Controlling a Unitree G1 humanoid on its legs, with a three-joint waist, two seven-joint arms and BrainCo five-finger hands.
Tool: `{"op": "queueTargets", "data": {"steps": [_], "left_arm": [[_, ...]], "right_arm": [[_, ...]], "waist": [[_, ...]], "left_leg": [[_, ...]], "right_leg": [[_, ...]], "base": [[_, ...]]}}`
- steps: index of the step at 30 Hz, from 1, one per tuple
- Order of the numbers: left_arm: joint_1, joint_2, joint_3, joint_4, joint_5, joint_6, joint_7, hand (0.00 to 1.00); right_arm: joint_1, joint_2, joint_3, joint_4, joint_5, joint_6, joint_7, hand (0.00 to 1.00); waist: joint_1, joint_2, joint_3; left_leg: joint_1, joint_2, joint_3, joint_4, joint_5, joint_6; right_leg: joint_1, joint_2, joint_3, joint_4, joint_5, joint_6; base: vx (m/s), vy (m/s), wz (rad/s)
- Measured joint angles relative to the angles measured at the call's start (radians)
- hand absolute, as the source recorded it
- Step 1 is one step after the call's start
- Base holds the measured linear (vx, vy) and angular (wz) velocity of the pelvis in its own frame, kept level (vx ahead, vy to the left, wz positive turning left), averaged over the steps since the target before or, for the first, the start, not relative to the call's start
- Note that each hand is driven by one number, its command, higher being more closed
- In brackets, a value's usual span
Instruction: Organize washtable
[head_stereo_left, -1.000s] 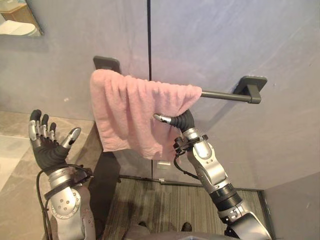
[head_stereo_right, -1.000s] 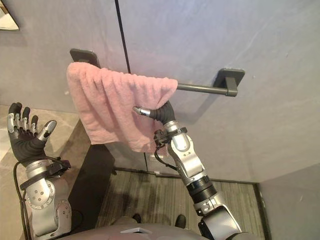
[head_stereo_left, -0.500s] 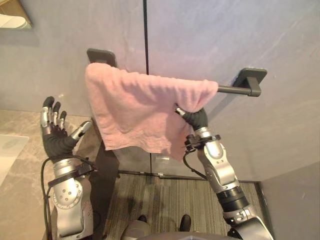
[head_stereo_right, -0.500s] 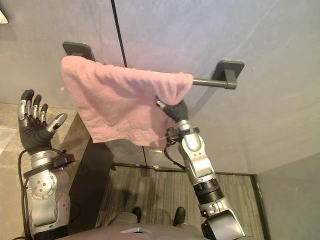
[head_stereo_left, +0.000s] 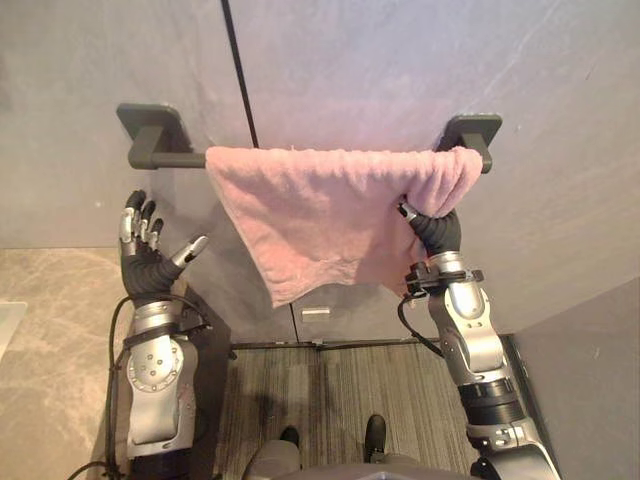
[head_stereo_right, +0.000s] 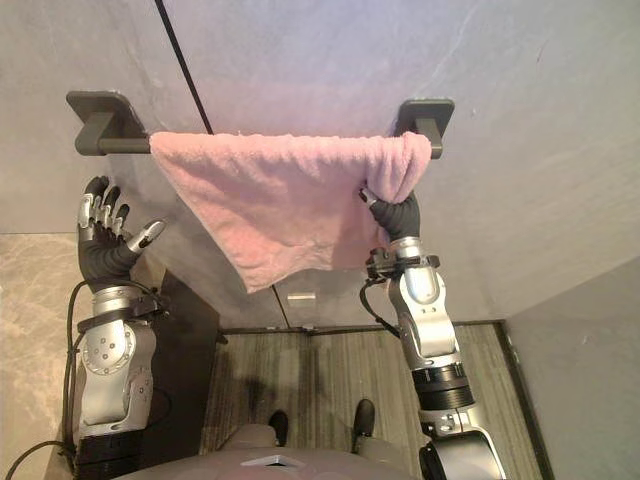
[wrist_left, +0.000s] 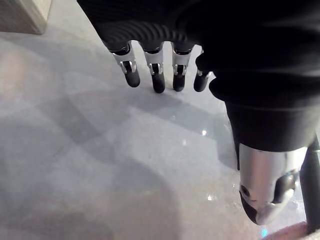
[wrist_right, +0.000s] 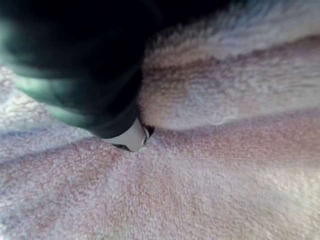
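Here, in the left eye view, the pink towel (head_stereo_left: 330, 215) is hanging spread along the towel bar (head_stereo_left: 180, 158), and the right hand (head_stereo_left: 438, 232) is pinching its bunched right end just under the bar. In the right eye view the left hand (head_stereo_right: 100, 258) is hovering open, apart from the towel. In the right wrist view a fingertip (wrist_right: 127, 136) is pressing into the towel's folds.

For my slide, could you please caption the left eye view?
Right hand grips pink towel draped over wall rail; left hand open.
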Motion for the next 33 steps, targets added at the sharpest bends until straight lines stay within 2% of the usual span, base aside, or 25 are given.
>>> {"op": "queueTargets", "data": {"steps": [7,9,13,14,17,23,24,29,31,33], "left_arm": [[-0.07,0.005,-0.064,0.057,-0.04,-0.01,0.042,0.0],[-0.075,0.007,-0.097,0.063,-0.042,-0.011,0.045,0.0],[-0.075,0.01,-0.159,0.067,-0.049,-0.018,0.044,0.0],[-0.075,0.009,-0.179,0.077,-0.049,-0.021,0.044,0.0],[-0.074,0.01,-0.216,0.085,-0.051,-0.016,0.044,0.0],[-0.074,0.01,-0.281,0.104,-0.049,-0.017,0.017,0.0],[-0.074,0.01,-0.29,0.11,-0.048,-0.019,0.017,1.0],[-0.078,0.007,-0.314,0.158,-0.048,-0.022,0.017,1.0],[-0.108,0.009,-0.315,0.199,-0.049,-0.011,0.018,1.0],[-0.181,0.04,-0.353,0.27,-0.049,0.029,0.017,1.0]], "right_arm": [[-0.006,0.002,0.064,-0.011,0.003,0.011,0.001,1.0],[-0.009,0.003,0.083,-0.011,0.034,0.011,0.001,1.0],[-0.007,0.009,0.111,-0.028,0.04,0.011,0.004,1.0],[0.002,0.009,0.118,-0.042,0.04,0.012,0.011,1.0],[0.012,0.012,0.141,-0.044,0.07,0.011,0.022,1.0],[0.029,0.042,0.147,-0.051,0.079,0.011,0.022,1.0],[0.031,0.043,0.149,-0.051,0.079,0.011,0.022,1.0],[0.043,0.049,0.158,-0.05,0.079,0.011,0.022,1.0],[0.042,0.049,0.17,-0.05,0.079,0.011,0.02,1.0],[0.041,0.049,0.199,-0.05,0.079,0.012,0.02,1.0]], "waist": [[0.003,0.0,-0.003],[0.0,0.0,-0.005],[-0.006,0.0,-0.016],[-0.007,0.001,-0.04],[-0.009,0.002,-0.06],[-0.016,0.005,-0.076],[-0.016,0.006,-0.081],[-0.021,0.012,-0.107],[-0.035,0.013,-0.11],[-0.054,0.009,-0.118]], "left_leg": [[-0.036,0.0,0.011,0.029,-0.006,-0.01],[-0.038,0.0,0.014,0.036,-0.005,-0.011],[-0.05,0.0,0.017,0.049,-0.006,-0.012],[-0.069,0.0,0.017,0.055,-0.006,-0.012],[-0.071,0.0,0.016,0.066,-0.009,-0.014],[-0.073,0.001,0.023,0.083,-0.02,-0.011],[-0.073,0.001,0.024,0.083,-0.021,-0.01],[-0.074,0.001,0.026,0.093,-0.025,-0.008],[-0.073,0.001,0.027,0.092,-0.025,-0.007],[-0.073,0.002,0.04,0.084,-0.022,-0.004]], "right_leg": [[-0.031,-0.002,0.006,-0.001,0.002,-0.013],[-0.035,-0.001,0.011,0.0,0.005,-0.017],[-0.041,0.0,0.019,0.0,0.007,-0.02],[-0.057,0.001,0.02,-0.001,0.008,-0.021],[-0.056,0.002,0.021,0.0,0.01,-0.023],[-0.052,0.003,0.026,-0.001,0.009,-0.023],[-0.052,0.003,0.026,-0.001,0.01,-0.023],[-0.05,0.003,0.027,0.0,0.01,-0.023],[-0.05,0.002,0.028,-0.001,0.015,-0.027],[-0.048,0.003,0.045,-0.023,0.035,-0.027]], "base": [[-0.08,0.012,-0.02],[-0.06,0.011,-0.04],[-0.03,0.007,-0.02],[0.0,0.0,0.0],[0.0,0.0,0.0],[0.0,0.008,-0.04],[0.0,0.0,0.0],[0.01,0.001,0.0],[0.0,0.002,-0.03],[0.03,-0.01,-0.24]]}}
